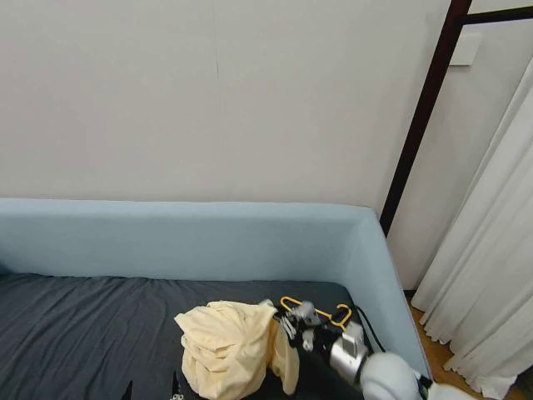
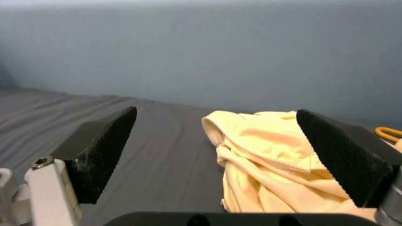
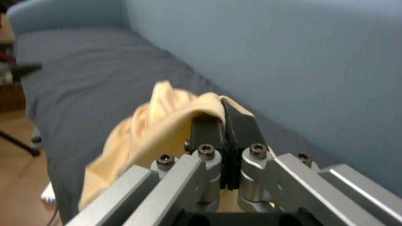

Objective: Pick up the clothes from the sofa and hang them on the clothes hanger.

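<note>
Clothes (image 1: 221,346) — partly cut off, pinched by right hand (image 3: 223,115).

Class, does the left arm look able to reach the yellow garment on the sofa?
Probably yes: the left gripper, fingers open, faces the yellow garment with bare sofa seat between; the right gripper pinches its far edge.

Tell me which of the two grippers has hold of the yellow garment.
The right gripper: it is shut on an edge of the yellow garment. The left gripper is wide open, short of the cloth, holding nothing.
</note>
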Robot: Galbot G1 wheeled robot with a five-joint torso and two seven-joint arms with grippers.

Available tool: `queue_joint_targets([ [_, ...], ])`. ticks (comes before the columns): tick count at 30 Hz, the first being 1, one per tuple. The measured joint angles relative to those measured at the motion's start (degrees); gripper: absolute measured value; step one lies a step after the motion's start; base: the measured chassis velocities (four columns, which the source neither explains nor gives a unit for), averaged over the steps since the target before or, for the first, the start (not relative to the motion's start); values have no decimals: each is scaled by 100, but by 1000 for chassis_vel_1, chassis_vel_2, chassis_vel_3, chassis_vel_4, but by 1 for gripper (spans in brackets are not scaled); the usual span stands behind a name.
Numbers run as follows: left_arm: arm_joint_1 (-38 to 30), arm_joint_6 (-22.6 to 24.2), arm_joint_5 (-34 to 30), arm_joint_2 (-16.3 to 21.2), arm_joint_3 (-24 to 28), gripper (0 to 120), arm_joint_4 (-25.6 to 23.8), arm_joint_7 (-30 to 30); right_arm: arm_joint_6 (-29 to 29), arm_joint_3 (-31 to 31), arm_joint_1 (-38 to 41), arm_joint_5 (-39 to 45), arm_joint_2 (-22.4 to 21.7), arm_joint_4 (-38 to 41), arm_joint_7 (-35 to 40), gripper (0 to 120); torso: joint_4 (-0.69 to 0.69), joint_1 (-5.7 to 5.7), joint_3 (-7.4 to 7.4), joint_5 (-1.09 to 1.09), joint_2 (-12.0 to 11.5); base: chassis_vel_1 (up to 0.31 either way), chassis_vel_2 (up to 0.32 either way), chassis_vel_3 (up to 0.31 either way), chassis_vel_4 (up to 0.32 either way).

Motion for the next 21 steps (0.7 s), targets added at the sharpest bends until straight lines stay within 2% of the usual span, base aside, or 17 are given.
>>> queue_joint_targets([
  [6,-100,1,105,222,38,100,128,24,132,534,-554,-311,7,-149,-144,0,1,0,0,-1,0,0,0,0,0],
  [10,-201,-6,147,412,75,100,252,49,312,1137,-1019,-640,301,-427,-262,0,1,0,0,-1,0,0,0,0,0],
  [14,-259,-3,150,518,91,100,284,57,432,1341,-1223,-809,365,-623,-415,0,1,0,1,0,0,0,0,0,0],
  [21,-461,140,88,674,115,100,387,59,646,1675,-1634,-1043,212,-788,-1012,20,1,0,1,-1,0,0,0,0,0],
])
